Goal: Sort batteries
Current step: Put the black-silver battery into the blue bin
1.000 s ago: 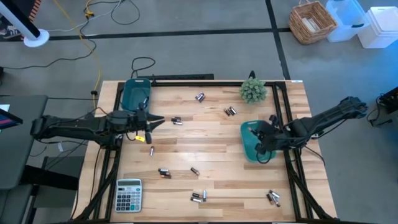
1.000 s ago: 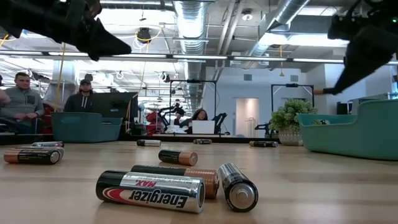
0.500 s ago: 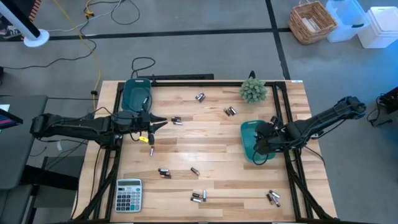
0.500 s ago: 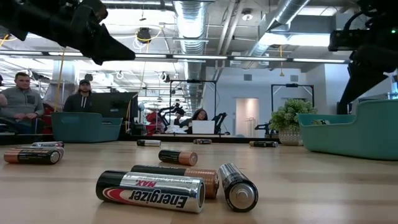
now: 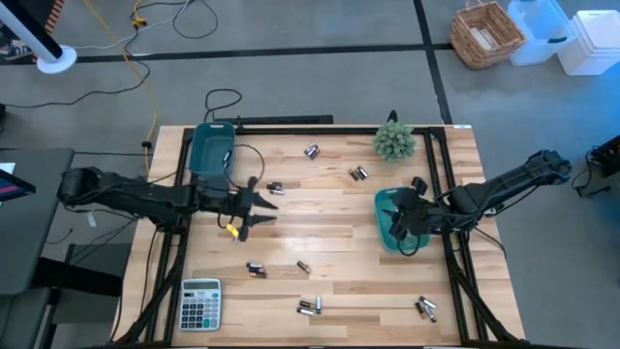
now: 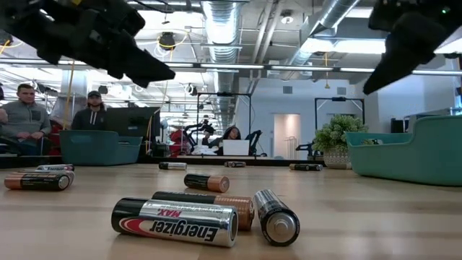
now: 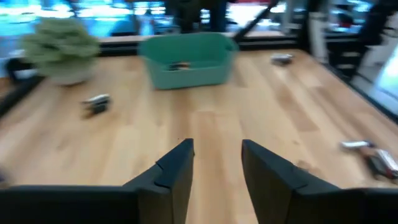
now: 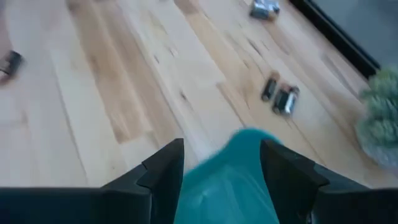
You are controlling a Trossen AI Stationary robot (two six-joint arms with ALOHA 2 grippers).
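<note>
A wooden table [image 5: 329, 208] seen from above, with two dark robot arms reaching in from either side. The left gripper [image 5: 260, 203] hovers above the table's left-centre, its two fingers [image 7: 177, 171] parted with nothing between them. Just beside it, toward the front edge, lies one small battery [image 5: 235, 234]. The right gripper [image 5: 399, 210] hangs over a teal bin [image 5: 390, 233] on the right side, jaws spread wide and empty. A second teal bin [image 5: 210, 147] sits at the back left corner. The batteries [image 5: 310, 306] lie scattered over the table in small groups: some near the front edge, a pair [image 5: 358, 174] by a small potted plant [image 5: 394, 142] at the back, others at the middle. A grey calculator [image 5: 201, 303] rests at the front left corner. Beyond the table, the table-level view shows seated people [image 6: 25, 115] in the room.
</note>
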